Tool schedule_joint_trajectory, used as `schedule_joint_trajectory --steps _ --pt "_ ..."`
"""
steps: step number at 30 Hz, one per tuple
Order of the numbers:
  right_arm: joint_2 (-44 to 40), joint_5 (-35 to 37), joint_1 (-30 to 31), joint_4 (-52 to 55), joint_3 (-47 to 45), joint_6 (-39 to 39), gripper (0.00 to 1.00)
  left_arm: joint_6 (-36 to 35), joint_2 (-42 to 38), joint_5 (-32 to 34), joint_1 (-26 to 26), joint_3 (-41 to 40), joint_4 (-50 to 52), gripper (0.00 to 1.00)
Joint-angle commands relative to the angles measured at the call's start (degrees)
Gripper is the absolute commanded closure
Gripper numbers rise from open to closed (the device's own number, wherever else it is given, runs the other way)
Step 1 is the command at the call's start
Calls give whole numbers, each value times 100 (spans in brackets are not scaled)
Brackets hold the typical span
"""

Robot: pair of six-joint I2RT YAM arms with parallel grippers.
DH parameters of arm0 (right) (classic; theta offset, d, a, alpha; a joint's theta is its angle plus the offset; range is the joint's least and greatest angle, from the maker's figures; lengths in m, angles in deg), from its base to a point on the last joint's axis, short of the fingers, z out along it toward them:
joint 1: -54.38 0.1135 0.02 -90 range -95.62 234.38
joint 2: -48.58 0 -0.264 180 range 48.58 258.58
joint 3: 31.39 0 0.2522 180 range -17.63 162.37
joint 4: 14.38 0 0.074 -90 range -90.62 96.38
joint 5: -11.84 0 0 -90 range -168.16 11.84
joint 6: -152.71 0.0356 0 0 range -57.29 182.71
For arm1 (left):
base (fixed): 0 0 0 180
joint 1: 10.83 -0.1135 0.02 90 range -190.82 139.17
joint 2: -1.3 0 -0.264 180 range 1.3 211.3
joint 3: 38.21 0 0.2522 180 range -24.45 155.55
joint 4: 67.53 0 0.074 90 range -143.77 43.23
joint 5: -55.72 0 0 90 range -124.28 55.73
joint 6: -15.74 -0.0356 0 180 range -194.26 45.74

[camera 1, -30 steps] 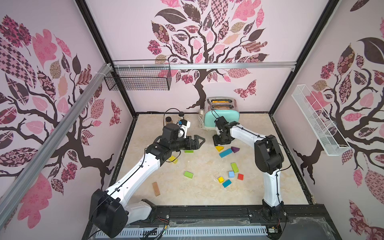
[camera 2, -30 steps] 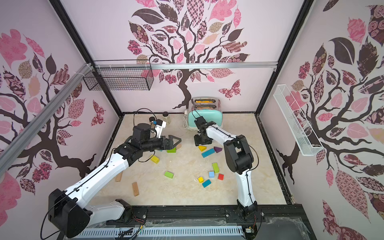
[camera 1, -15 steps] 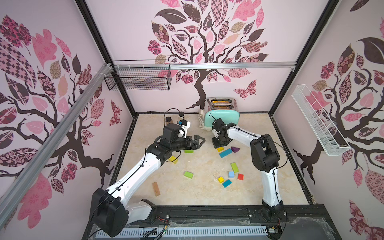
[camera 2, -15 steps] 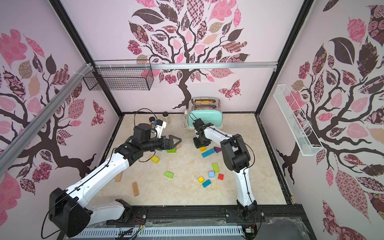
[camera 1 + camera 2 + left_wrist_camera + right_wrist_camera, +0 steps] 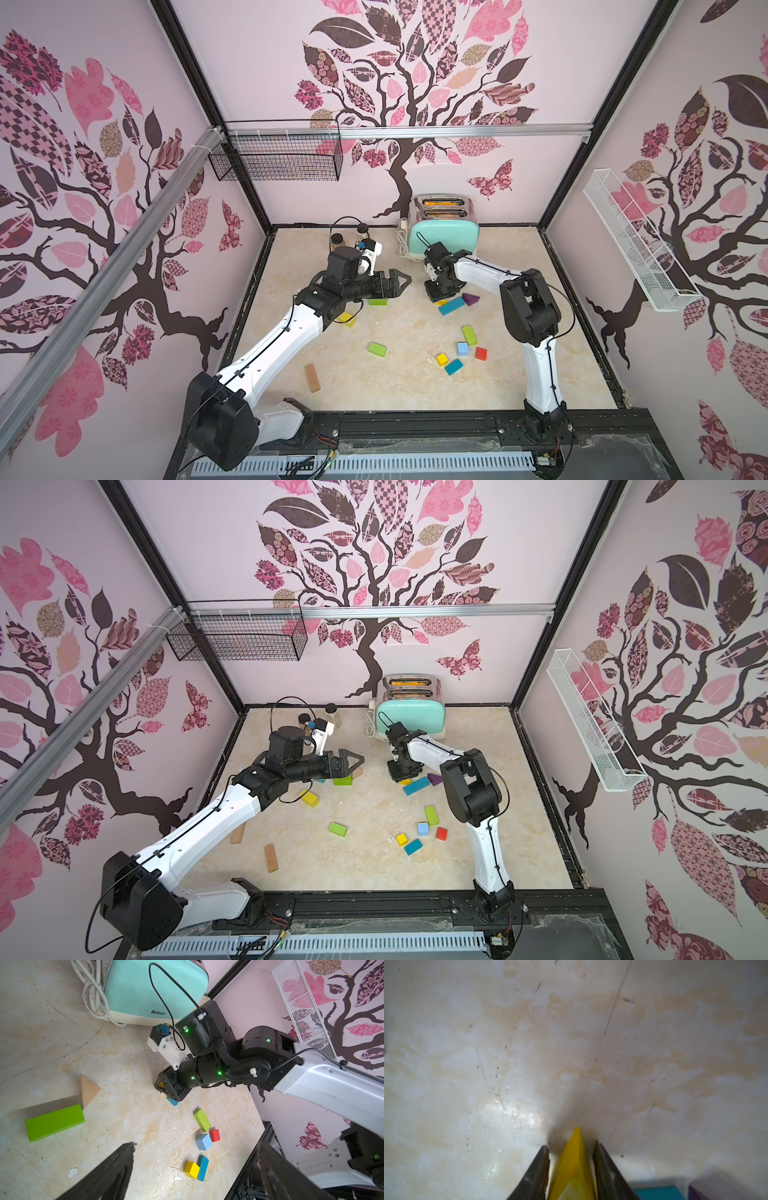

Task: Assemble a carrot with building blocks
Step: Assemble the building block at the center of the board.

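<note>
Right wrist view, bottom centre: your right gripper (image 5: 570, 1145) flanks the yellow wedge (image 5: 573, 1167), clamping unclear; slanted faces may slip out.

Mock kitchen booth, mint toaster (image 5: 444, 243), marbled counter (image 5: 374, 395), wire wall basket (image 5: 276, 162), tree-decal walls (image 5: 257, 62)

Beige marbled counter (image 5: 395, 399). Far: toaster (image 5: 444, 239), two jars (image 5: 337, 240). Centre: yellow wedge (image 5: 440, 302), teal bar (image 5: 451, 305), purple wedge (image 5: 471, 298). Left: green bar (image 5: 377, 302), yellow block (image 5: 346, 319), tan bar (image 5: 312, 377). Near right: small cubes (image 5: 462, 348), mixed colours.
</note>
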State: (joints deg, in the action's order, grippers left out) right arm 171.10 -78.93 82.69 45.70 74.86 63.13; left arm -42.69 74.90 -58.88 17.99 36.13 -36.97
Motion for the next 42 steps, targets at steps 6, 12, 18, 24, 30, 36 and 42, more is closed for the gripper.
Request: schedule_joint_trajectory --steps 6,12,18,24,30,36,42 --pt "-568 206 14 -63 107 130 36 9 6 81 11 -12 -141 2" --pt "-1119 517 -282 244 219 907 36 -18 -33 125 14 8 -163 2" --pt "-1158 743 -641 1280 216 2394 35 -15 74 -96 15 50 -253 2" --pt "-1694 -142 -1134 607 -938 3836 30 -78 268 -397 45 227 -297 3" --pt "-1907 -311 -1454 199 -1364 4647 29 -116 347 -479 99 262 -282 3" --pt "-1656 -697 -1717 -358 -1525 5207 29 -179 437 -479 98 376 -219 2" --pt "-1453 -674 -1758 -370 -1529 5475 30 -229 548 -509 102 441 -186 2"
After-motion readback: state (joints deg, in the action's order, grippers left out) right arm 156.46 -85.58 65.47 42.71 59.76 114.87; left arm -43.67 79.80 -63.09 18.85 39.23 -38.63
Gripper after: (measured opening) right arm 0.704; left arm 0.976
